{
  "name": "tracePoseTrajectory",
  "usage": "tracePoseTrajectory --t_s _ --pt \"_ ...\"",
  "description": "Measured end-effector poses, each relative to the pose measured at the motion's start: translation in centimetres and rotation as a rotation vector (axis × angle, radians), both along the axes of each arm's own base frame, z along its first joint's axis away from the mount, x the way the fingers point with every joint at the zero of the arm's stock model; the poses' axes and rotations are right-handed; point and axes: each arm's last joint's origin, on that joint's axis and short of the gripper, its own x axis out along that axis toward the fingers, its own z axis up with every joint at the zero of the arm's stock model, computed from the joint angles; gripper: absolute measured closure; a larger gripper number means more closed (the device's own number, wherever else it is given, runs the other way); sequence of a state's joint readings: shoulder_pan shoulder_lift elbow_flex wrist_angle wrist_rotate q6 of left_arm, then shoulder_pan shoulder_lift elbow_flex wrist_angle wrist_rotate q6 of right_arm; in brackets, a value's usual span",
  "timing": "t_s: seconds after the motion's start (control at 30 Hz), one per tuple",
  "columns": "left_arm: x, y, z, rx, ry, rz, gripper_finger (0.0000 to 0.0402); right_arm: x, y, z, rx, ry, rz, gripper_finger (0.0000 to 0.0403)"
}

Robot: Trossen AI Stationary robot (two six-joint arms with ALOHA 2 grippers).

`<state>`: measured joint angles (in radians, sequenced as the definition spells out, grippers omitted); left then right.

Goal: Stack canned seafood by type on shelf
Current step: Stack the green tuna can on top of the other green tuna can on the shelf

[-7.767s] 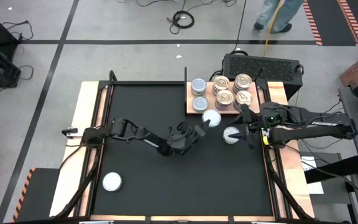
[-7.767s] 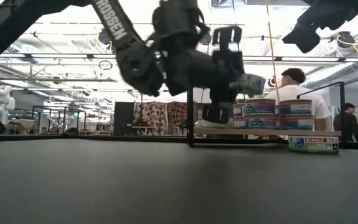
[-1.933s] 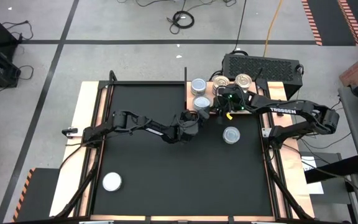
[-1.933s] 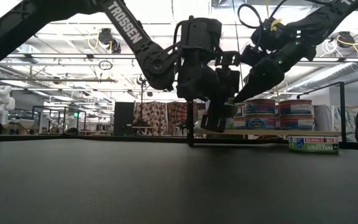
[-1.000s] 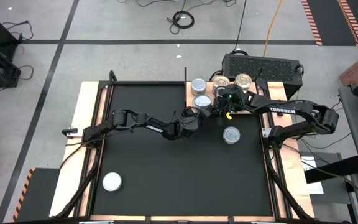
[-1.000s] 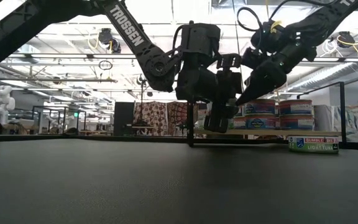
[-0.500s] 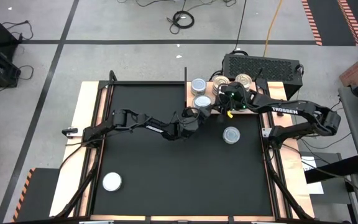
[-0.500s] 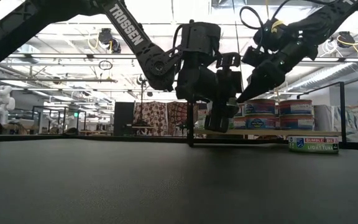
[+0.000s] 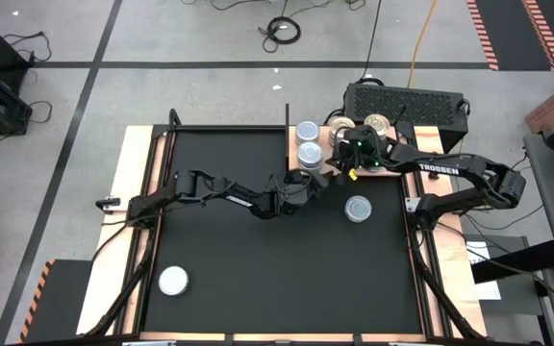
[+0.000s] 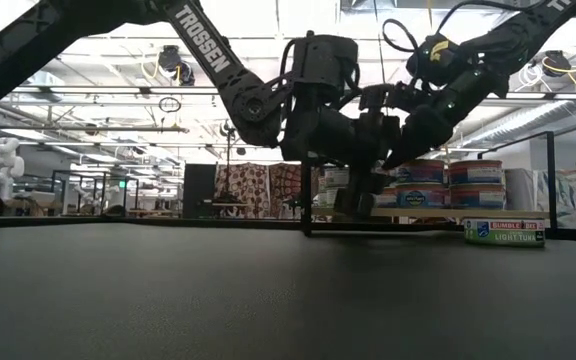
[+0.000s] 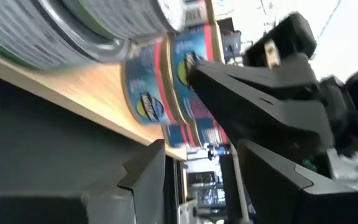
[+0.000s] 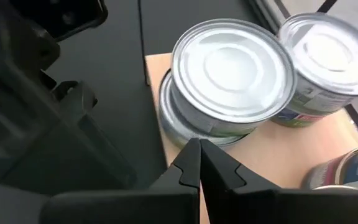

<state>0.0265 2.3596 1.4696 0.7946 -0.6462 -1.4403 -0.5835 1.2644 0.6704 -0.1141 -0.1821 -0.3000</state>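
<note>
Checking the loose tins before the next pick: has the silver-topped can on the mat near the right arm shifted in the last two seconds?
No. The can lies in the same spot on the black mat, just below the shelf.

The left arm stretches from the left edge of the desk toward the far right, elbow bent, its wrist rolled sideways; the left gripper [image 9: 308, 182] sits low with its 2 fingers [image 11: 143, 177] spread apart and nothing between them. The right arm reaches in from the right side, folded back at the elbow, its wrist angled down; the right gripper [image 9: 345, 160] has its fingers [image 12: 188, 163] pressed together, tips touching, just beside the left gripper
</note>
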Motion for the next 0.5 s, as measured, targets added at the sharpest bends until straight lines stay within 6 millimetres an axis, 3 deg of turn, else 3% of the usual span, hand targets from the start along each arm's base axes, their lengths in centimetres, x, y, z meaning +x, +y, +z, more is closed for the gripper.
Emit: tracePoseTrajectory --t_s 0.27,0.5 --pt "0.1 -0.7 0.4 0.028 -0.013 -0.06 0.0201 -0.4 0.2 0.1 -0.009 0.035 -0.029 0.0403" --pt "0.2 -2.5 2.0 0.192 -0.081 -0.145 0.0201 -1.2 1.5 2.3 -0.051 -0.041 -0.01 0.0403"
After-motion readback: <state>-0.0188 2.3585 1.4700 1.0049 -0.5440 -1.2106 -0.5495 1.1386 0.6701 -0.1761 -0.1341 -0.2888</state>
